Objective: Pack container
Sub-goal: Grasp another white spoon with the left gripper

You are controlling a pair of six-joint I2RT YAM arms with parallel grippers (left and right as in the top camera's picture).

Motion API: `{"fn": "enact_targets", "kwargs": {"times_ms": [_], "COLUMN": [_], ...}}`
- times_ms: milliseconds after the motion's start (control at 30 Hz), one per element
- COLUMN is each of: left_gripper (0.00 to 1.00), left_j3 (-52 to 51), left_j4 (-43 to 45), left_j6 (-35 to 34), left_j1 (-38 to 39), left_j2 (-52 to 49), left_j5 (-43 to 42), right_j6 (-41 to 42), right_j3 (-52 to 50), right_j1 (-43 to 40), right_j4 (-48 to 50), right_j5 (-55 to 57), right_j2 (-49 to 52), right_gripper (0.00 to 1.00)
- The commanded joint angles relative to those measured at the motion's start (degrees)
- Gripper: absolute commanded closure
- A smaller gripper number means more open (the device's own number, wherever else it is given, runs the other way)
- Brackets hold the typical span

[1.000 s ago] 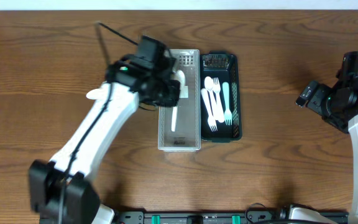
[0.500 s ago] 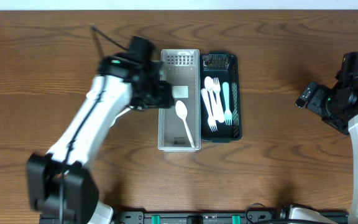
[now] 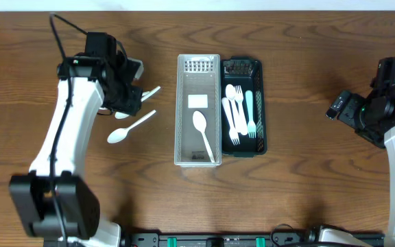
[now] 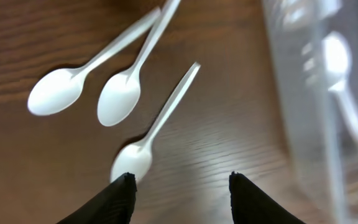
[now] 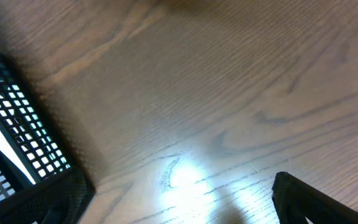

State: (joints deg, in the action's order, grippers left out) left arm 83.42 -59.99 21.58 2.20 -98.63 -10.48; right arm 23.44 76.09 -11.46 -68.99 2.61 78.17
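Wooden table (image 3: 307, 48) is carrying two side-by-side containers.
White bin (image 3: 180, 110) is holding one spoon (image 3: 201, 127); black tray (image 3: 262, 103) is holding cutlery (image 3: 237, 113); left gripper (image 4: 180, 180) is hovering released over loose spoons (image 4: 154, 121); right gripper (image 3: 336, 108) is open and empty.

— What lies under everything?
— A brown wooden table (image 3: 307, 82). Seen from overhead, its grain runs left to right, with darker streaks through it.
— Is there anything along its edges?
— A pale strip (image 3: 252, 5) borders the far edge. A black rail (image 3: 218, 240) with small green fittings runs along the near edge.
— And what does the right wrist view show?
— The same wood, close and slightly blurred, with a bright patch of reflected light (image 5: 185, 174) on its surface.
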Motion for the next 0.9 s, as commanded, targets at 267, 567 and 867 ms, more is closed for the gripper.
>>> {"fn": "enact_targets", "kwargs": {"times_ms": [267, 567, 867], "left_gripper": [0.50, 0.49, 0.50], "left_j3": [-0.7, -0.7, -0.8], "left_j4": [-1.7, 0.2, 1.6], "left_j6": [16.8, 16.8, 13.5], "left_j1": [-0.6, -0.6, -0.6], "left_j2": [-12.1, -17.3, -22.5], "left_j5": [5.2, 9.0, 9.0], "right_j6": [-0.4, -0.4, -0.4], "right_j3": [-0.1, -0.1, -0.1], "right_j1": [-0.5, -0.5, -0.5], "right_j4": [-0.1, -0.2, -0.2], "right_j5": [1.9, 3.7, 3.7], "right_j2": [0.2, 0.2, 0.2], "right_gripper": [0.01, 0.01, 0.01]}}
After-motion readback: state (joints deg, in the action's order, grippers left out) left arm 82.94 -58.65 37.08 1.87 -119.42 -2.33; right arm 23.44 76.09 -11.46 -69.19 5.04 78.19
